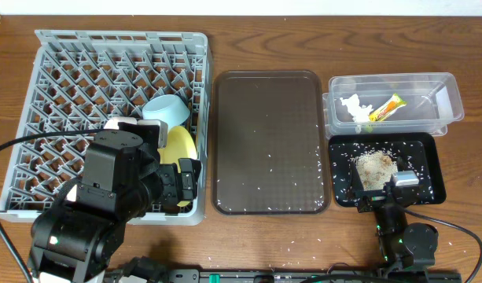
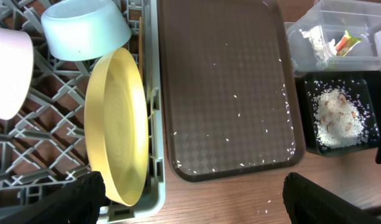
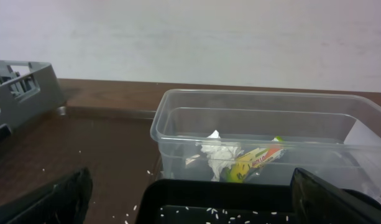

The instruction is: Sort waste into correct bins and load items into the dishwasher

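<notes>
Evidently, both grippers are spread wide and nothing is held in either. The left gripper (image 2: 193, 186) is poised over the near right corner of the dish rack (image 1: 68, 79). The right gripper (image 3: 191, 186) is set low at the near edge of the black tray (image 1: 429, 145).

In the rack, the yellow plate (image 2: 119, 124) is stood on edge against the right wall, with the light blue bowl (image 2: 84, 28) beyond it and the white bowl (image 2: 7, 68) to their left. The chopsticks cannot be made out with any certainty.

The tissue (image 3: 215, 155) and snack wrapper (image 3: 255, 160) are lodged in the clear tub (image 3: 178, 112) at far right. A heap of rice (image 2: 333, 118) is gathered in the black tray.

Loose grains (image 2: 252, 163) are strewn over the brown serving tray (image 1: 268, 94) in the middle. These are judged tiny, weightless and perhaps sticky, so they are poorly suited to a pinch. The serving tray looks stiff and light, and it would best be taken by its raised rim and tipped.

A few grains are also scattered on the wooden table (image 1: 303, 244), which appears flat and smooth. Little room is left between rack, serving tray and bins. A pale wall (image 3: 190, 37) closes the far side.
</notes>
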You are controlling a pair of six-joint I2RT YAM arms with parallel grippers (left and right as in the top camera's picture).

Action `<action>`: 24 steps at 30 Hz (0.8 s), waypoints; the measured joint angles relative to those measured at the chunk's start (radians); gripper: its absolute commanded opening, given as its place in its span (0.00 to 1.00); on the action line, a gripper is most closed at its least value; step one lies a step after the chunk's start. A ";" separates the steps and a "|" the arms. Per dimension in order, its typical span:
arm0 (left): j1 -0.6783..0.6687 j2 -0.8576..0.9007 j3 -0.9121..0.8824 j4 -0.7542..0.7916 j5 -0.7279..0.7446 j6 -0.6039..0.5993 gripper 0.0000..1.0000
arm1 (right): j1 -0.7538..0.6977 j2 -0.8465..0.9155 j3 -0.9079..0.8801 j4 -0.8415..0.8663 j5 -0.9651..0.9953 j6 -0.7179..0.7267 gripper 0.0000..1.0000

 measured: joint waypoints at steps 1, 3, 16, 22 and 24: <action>0.000 -0.002 -0.001 0.011 -0.029 0.002 0.92 | 0.000 0.000 0.000 0.000 0.000 0.000 0.99; 0.004 -0.016 -0.019 0.077 -0.099 0.005 0.92 | 0.000 0.000 0.000 0.000 0.000 0.000 0.99; 0.284 -0.458 -0.687 0.815 -0.151 0.027 0.92 | 0.000 0.000 0.000 0.000 0.001 0.000 0.99; 0.328 -0.709 -0.908 1.004 -0.142 0.027 0.92 | 0.000 0.000 0.000 0.000 0.001 0.000 0.99; 0.336 -0.768 -0.957 1.038 -0.140 0.027 0.92 | 0.000 0.000 0.000 0.000 0.001 0.000 0.99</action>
